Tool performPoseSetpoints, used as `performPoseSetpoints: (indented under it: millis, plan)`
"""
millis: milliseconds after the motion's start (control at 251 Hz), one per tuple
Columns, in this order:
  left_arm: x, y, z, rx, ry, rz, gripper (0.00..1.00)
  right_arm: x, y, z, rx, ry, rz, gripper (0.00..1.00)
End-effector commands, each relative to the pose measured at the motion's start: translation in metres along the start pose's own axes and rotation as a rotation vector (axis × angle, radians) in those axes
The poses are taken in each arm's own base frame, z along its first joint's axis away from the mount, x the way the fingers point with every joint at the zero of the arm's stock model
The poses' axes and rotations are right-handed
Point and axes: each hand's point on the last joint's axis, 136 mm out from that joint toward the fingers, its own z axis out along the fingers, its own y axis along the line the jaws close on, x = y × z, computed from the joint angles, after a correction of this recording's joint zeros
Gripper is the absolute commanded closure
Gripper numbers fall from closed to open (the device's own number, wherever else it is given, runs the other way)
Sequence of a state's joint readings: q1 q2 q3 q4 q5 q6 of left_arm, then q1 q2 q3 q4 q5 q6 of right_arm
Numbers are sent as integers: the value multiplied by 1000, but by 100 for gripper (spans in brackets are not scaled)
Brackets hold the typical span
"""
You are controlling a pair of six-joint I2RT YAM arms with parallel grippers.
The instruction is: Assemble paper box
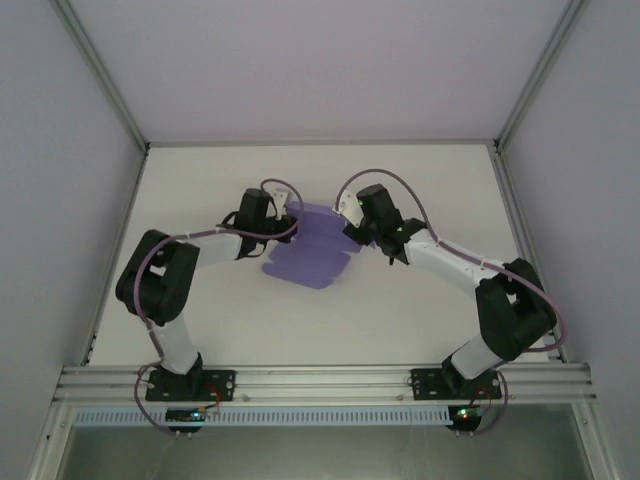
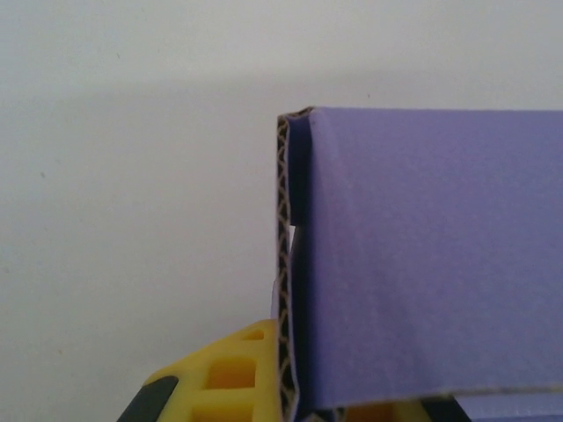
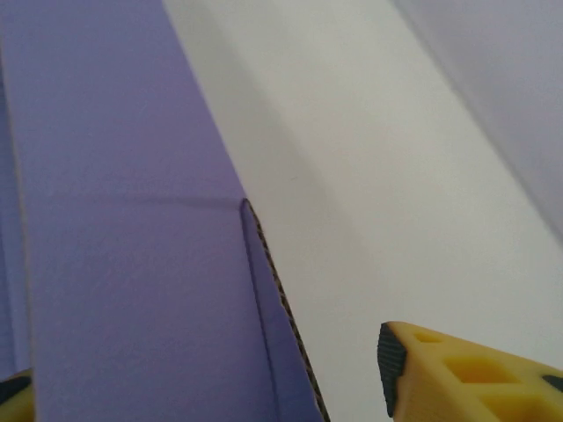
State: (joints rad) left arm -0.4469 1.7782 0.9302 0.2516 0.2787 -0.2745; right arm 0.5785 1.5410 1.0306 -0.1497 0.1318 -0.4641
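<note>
Now: left claw clamps paper box wall at table centre; right claw stands apart, straddling panel. You risk raised wall springing flat, or card creasing if left pulls.

Robotics lab test cell: a left arm and a right arm stand bolted to an aluminium rail along the bottom of the frame. They face a white tabletop enclosed by plain white panels, with metal frame posts at upper left and right.
</note>
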Motion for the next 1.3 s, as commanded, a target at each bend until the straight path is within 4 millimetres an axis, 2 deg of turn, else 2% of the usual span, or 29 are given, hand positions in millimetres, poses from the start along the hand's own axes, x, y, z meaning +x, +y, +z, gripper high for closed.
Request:
performPoseSetpoints:
  millis: [0, 84, 152, 263, 319, 475, 559, 686, 818, 978, 1125, 1297]
  plan:
    - [6, -10, -8, 52, 32, -38, 100, 4, 21, -12, -212, 43, 212, 51]
    - [6, -10, -6, 49, 39, -52, 100, -4, 32, -18, -315, 14, 288, 64]
    - [6, -6, -3, 30, 47, -65, 100, -7, 34, -19, -326, -3, 295, 79]
    - [11, -2, 5, 19, 76, -75, 100, -2, 39, -15, -340, 9, 298, 94]
    - [13, 1, 8, 6, 90, -83, 96, 0, 42, -13, -357, 30, 300, 100]
    - [17, 7, 19, -6, 113, -96, 88, 4, 47, -6, -368, 58, 294, 100]
    - [16, 5, 23, 12, 113, -95, 83, 8, 56, -6, -413, 83, 298, 100]
    - [7, 8, 26, 16, 87, -103, 82, 15, 58, -3, -429, 108, 295, 100]
    - [-5, 6, 27, 41, 44, -101, 76, 21, 59, 1, -440, 148, 294, 100]
    - [-21, 9, 19, 13, -21, -91, 72, 26, 55, 4, -430, 178, 296, 100]
    - [-29, 22, 11, -42, -38, -101, 75, 28, 51, 3, -418, 184, 300, 100]
    - [-21, 34, 9, -95, -13, -119, 79, 31, 49, 5, -403, 196, 303, 100]
